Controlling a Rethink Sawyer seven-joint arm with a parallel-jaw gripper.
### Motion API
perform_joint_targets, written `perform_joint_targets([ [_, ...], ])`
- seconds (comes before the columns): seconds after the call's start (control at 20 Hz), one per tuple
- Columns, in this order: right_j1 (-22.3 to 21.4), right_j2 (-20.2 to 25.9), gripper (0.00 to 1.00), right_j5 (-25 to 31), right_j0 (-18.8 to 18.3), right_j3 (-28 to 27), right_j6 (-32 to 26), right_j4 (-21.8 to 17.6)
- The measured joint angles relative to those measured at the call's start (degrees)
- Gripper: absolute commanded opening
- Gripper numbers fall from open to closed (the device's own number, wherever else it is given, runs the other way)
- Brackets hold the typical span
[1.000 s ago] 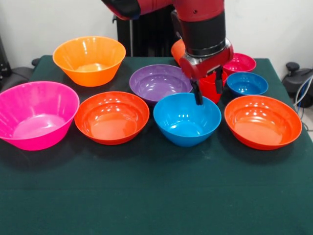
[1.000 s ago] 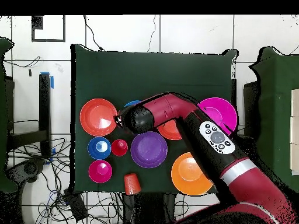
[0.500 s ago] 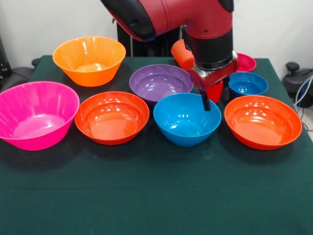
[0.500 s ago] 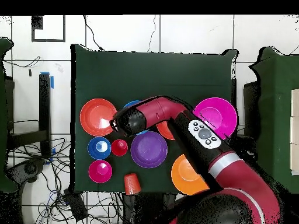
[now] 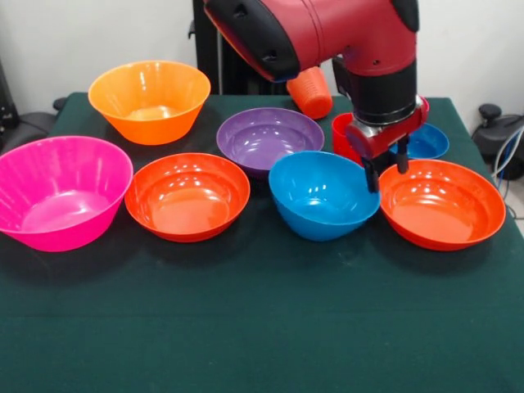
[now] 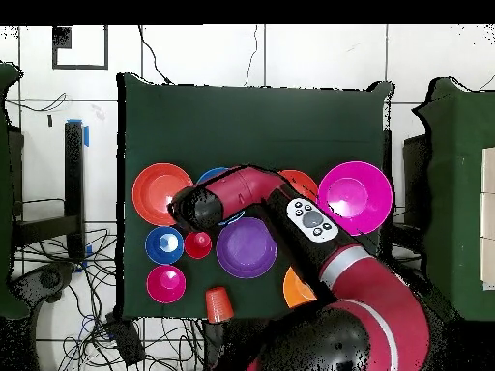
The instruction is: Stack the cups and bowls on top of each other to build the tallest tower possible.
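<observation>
My gripper (image 5: pixel 386 170) is open and hangs low over the right rim of the medium blue bowl (image 5: pixel 319 196). One finger is inside that rim and the other is over the right red-orange bowl (image 5: pixel 442 205). The blue bowl is tilted and touches that red-orange bowl. Just behind stand the red cup (image 5: pixel 344 135) and the small blue bowl (image 5: pixel 430 141). The orange cup (image 5: pixel 311 92) lies on its side at the back. The purple bowl (image 5: pixel 266 135), left red-orange bowl (image 5: pixel 187 195), pink bowl (image 5: pixel 61 192) and yellow-orange bowl (image 5: pixel 149 100) sit apart. The small magenta bowl (image 6: pixel 166 283) shows only from overhead. No tower is in view.
The dark green cloth (image 5: pixel 262 327) covers the table, with a wide strip of empty cloth along the front edge. My arm (image 6: pixel 290 208) crosses above the middle bowls in the overhead view. Cables (image 6: pixel 58 280) lie on the floor beside the table.
The gripper moved right in the front view, from the blue bowl's far rim to its right rim. The blue bowl slid right and tipped against the red-orange bowl.
</observation>
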Motion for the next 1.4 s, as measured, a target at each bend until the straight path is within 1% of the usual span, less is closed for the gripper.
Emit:
perform_joint_targets([
  [0.05,0.01,-0.71,1.0,-1.86,0.75,0.08,0.55,0.01],
  [0.55,0.58,-4.37,1.0,-9.8,3.28,0.58,2.51,0.34],
  [0.9,-0.15,-5.26,1.0,-10.63,3.83,1.87,2.57,2.41],
  [1.2,-6.19,-5.27,1.0,-9.41,3.92,6.08,2.57,8.11],
  [1.35,-9.55,-5.27,1.0,-7.47,4.07,7.56,2.57,10.75],
  [1.4,-11.71,-5.26,1.0,-6.07,4.25,8.28,2.57,12.22],
])
